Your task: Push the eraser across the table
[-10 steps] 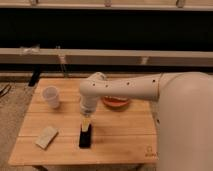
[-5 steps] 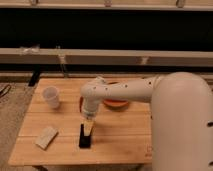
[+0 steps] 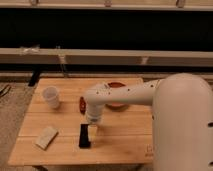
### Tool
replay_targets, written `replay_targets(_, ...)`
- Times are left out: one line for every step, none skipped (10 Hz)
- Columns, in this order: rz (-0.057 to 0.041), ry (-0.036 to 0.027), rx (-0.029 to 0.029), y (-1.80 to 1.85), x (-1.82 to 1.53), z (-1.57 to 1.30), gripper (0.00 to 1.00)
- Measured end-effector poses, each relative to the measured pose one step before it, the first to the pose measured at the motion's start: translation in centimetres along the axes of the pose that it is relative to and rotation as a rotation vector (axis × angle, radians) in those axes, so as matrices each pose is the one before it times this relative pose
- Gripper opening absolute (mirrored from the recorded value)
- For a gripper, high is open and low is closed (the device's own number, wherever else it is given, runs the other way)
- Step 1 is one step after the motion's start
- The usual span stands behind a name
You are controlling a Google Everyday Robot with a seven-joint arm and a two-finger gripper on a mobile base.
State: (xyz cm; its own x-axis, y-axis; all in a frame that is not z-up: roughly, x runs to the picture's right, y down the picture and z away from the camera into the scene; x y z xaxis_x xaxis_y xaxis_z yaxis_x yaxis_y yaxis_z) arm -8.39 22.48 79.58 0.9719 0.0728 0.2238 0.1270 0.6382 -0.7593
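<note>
The hand (image 3: 92,130) hangs low over the bench (image 3: 125,142), right beside the black eraser (image 3: 84,136) near the front edge — open or closed, I cannot tell. Contact is not made yet — the push across seems all left to do.

Small light-wood table (image 3: 125,142) seen from the front and slightly above. The gripper (image 3: 92,129) hangs low near the front middle, just beside the right edge of the black eraser (image 3: 84,136). Left of the eraser runs a strip of bare planks, then a pale beige block (image 3: 46,137) lies near the front left corner. A white cup (image 3: 50,96) stands at the back left, well apart. A small dark-red object (image 3: 82,103) sits just behind the gripper. The white arm (image 3: 131,95) crosses the right rear, partly covering a reddish dish (image 3: 118,84). The front right planks lie open
</note>
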Motion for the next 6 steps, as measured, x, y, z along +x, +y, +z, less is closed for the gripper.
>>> replay_targets(-0.00592, 0.00390, -0.00651, 0.132, -0.046, 0.250, 0.80)
replay_targets(-0.01067, 0.00225, -0.00534, 0.128, -0.224, 0.164, 0.80)
replay_targets(-0.01079, 0.00062, -0.00484, 0.181, -0.172, 0.088, 0.80)
replay_targets(-0.01846, -0.00020, -0.00687, 0.389, -0.163, 0.075, 0.80)
replay_targets(-0.01506, -0.00172, -0.00263, 0.224, -0.301, -0.057, 0.80)
replay_targets(-0.01354, -0.00267, -0.00343, 0.263, -0.199, -0.087, 0.80)
